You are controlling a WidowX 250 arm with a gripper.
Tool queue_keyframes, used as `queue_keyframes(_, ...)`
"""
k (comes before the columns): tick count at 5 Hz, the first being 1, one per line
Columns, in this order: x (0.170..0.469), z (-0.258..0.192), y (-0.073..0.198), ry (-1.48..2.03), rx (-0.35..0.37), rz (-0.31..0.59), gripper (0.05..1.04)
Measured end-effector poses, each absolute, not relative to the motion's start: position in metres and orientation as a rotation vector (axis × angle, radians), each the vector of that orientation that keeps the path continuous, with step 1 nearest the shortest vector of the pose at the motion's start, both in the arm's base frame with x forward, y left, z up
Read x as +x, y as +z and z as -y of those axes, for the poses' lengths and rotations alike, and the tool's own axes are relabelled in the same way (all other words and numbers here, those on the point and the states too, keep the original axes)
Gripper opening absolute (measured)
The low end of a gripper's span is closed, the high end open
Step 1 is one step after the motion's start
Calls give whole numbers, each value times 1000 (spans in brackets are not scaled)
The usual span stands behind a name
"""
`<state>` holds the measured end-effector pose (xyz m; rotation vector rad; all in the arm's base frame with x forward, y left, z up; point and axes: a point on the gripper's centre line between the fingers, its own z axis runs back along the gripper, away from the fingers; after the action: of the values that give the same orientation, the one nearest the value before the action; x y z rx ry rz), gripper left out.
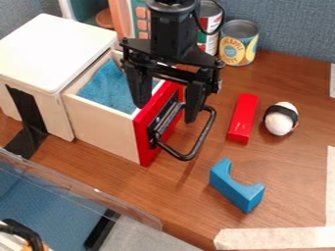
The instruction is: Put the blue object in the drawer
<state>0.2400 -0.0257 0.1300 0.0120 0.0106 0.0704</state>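
My gripper [165,112] hangs open over the front of the drawer, one finger on the inner side of the red front panel and the other on the handle side. Nothing is held between them. The wooden drawer [101,122] is pulled out from its white cabinet, and blue cloth [110,89] lies inside it. Its black handle [199,139] sticks out toward the right. A blue arch-shaped block [237,187] lies on the table to the lower right of the drawer, apart from the gripper.
Right of the drawer are a red block [243,118] and a white egg-shaped object [280,119] with a black band. Cans [238,43] stand at the back by the wall [294,29]. A clear barrier [98,192] runs along the table's lower-left edge.
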Motion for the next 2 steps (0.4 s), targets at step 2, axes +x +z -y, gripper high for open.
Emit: queue_keyframes(2,240,33,111,169,-60,-4,1001)
